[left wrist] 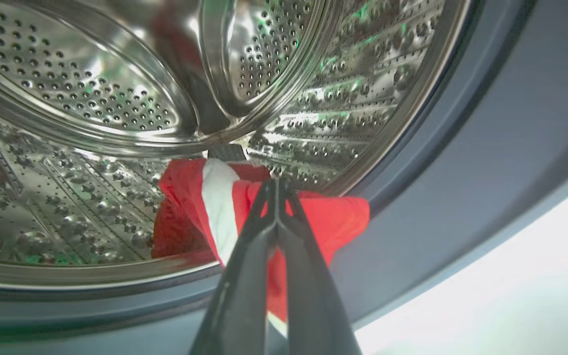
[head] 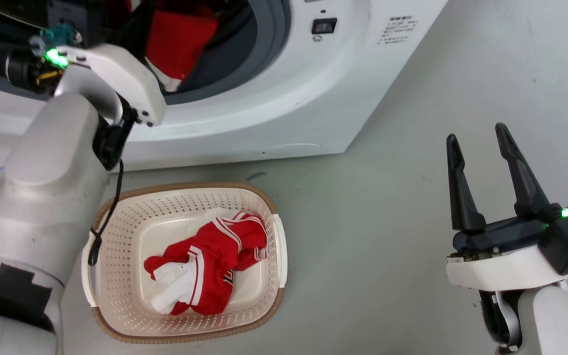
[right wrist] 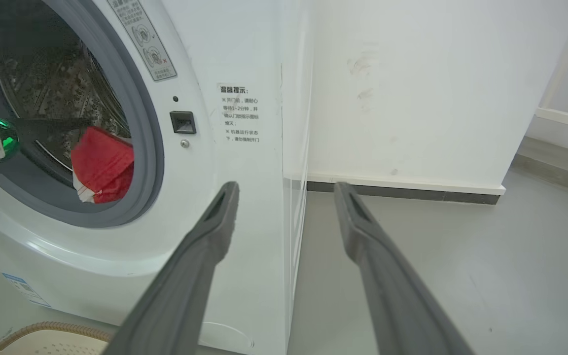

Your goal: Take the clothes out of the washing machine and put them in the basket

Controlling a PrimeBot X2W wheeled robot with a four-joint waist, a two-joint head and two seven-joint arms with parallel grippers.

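My left gripper (left wrist: 276,190) is shut on a red garment with a white stripe (left wrist: 215,207) at the mouth of the washing machine (head: 274,98), just over the grey rubber ring (left wrist: 461,187). The same red cloth (head: 178,42) hangs in the drum opening, also seen as red cloth (right wrist: 101,165) from the right wrist. On the floor below stands the cream basket (head: 264,197) with a red and white garment (head: 210,266) inside. Out over bare floor to the right, my right gripper (head: 476,135) is open and holds nothing; its fingers (right wrist: 205,246) point toward the machine's side.
The steel drum (left wrist: 91,98) looks bare behind the held garment. A white wall (right wrist: 412,88) with a skirting board runs right of the machine. My left forearm (head: 52,187) reaches over the basket's left side, with a black cable hanging at its rim.
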